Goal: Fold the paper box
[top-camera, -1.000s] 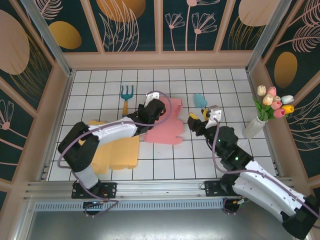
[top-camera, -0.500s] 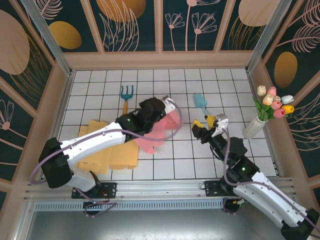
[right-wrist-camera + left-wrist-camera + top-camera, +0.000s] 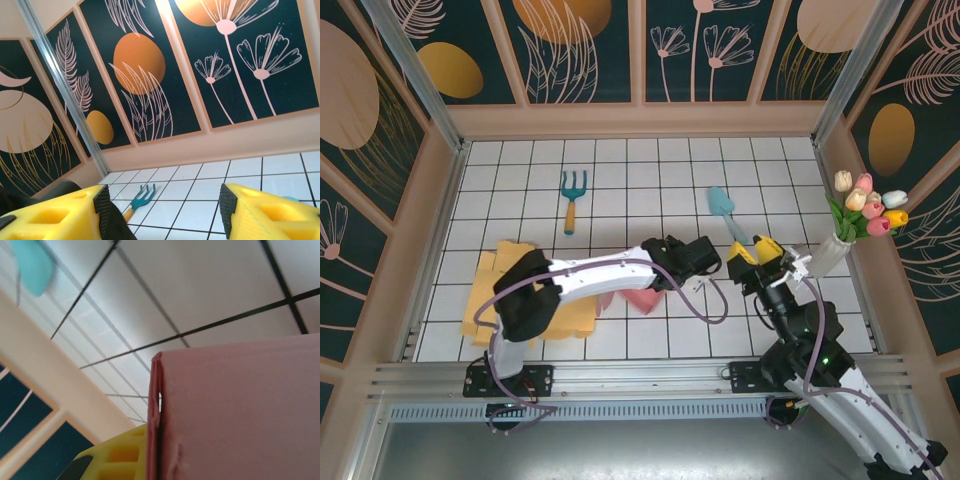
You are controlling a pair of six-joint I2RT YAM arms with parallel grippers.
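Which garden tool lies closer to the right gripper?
The teal trowel, just beyond the right gripper; the fork with the orange handle lies much farther left.

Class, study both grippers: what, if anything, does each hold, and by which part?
The left gripper is shut on the pink paper box, pinching a panel near its edge. The right gripper stands open, holding nothing.

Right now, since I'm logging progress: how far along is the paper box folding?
Done: the pink paper shows a doubled edge in the left wrist view, so one fold seems made. In hand: the left gripper has its jaws shut on that sheet. Left: no box shape yet; the right gripper hangs open and empty beside it, and the orange sheets lie flat.
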